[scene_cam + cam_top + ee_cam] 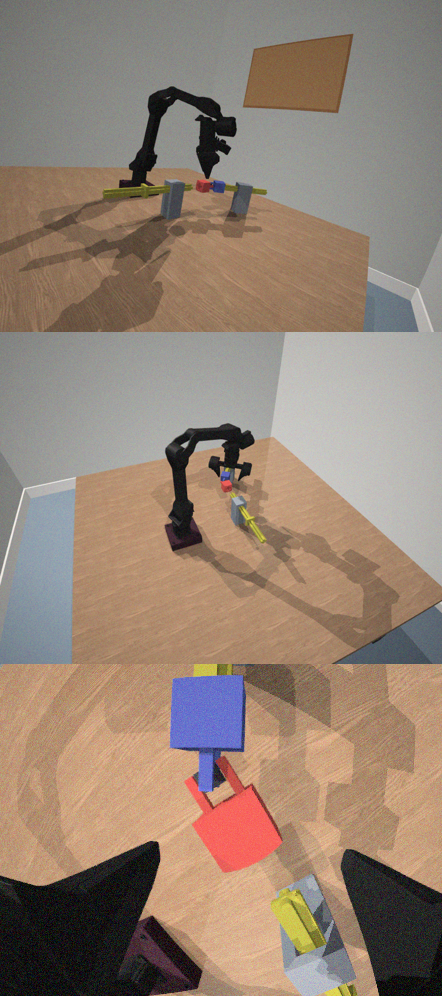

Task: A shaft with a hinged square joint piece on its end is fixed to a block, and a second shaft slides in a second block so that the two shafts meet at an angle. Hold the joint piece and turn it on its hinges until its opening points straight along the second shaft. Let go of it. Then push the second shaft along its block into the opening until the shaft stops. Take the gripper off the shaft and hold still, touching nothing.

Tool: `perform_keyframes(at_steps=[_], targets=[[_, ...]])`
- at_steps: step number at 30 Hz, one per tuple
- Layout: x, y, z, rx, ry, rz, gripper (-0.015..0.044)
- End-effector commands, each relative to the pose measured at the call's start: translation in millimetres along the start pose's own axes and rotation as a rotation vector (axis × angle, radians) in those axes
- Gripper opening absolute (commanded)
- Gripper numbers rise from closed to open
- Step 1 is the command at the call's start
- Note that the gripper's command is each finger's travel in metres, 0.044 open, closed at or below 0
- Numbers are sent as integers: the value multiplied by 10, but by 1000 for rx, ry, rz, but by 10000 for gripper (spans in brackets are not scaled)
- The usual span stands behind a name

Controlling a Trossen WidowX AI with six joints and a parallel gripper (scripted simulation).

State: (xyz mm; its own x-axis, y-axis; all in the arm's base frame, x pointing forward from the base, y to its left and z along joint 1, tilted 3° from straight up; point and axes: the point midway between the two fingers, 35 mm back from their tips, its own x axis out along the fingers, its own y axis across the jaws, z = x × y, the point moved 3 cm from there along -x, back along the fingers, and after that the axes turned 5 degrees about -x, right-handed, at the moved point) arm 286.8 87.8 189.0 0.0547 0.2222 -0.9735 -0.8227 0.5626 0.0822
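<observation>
The red joint piece (pixel 226 486) (pixel 202 186) (pixel 237 834) hangs by its hinges from the blue piece (pixel 224 475) (pixel 218 186) (pixel 207 711) on the first yellow shaft (pixel 259 191) (pixel 205 669). It is turned roughly toward the second yellow shaft (pixel 257 532) (pixel 125 191) (pixel 300 924); its opening is hidden. That shaft runs through its grey block (pixel 235 512) (pixel 172 200) (pixel 320 974), its near end a short gap from the red piece. My gripper (pixel 229 478) (pixel 207 178) (pixel 253 855) is open and empty, just above the joint, touching nothing that I can see.
The first shaft's grey block (pixel 242 198) stands behind the blue piece. A yellow collar (pixel 249 520) (pixel 145 190) sits on the second shaft, outside its block. The arm's dark base (pixel 182 535) (pixel 162 964) is off to one side on the wooden table (pixel 142 599).
</observation>
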Motion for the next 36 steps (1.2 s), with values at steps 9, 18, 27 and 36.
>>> perform_keyframes(at_steps=[9, 18, 27, 36], targets=[[-418, 70, 83, 405, 41, -61, 440], [-717, 153, 98, 703, 55, -113, 440], [-738, 164, 98, 708, 55, -110, 440], [-663, 55, -24, 955, 45, -54, 440]])
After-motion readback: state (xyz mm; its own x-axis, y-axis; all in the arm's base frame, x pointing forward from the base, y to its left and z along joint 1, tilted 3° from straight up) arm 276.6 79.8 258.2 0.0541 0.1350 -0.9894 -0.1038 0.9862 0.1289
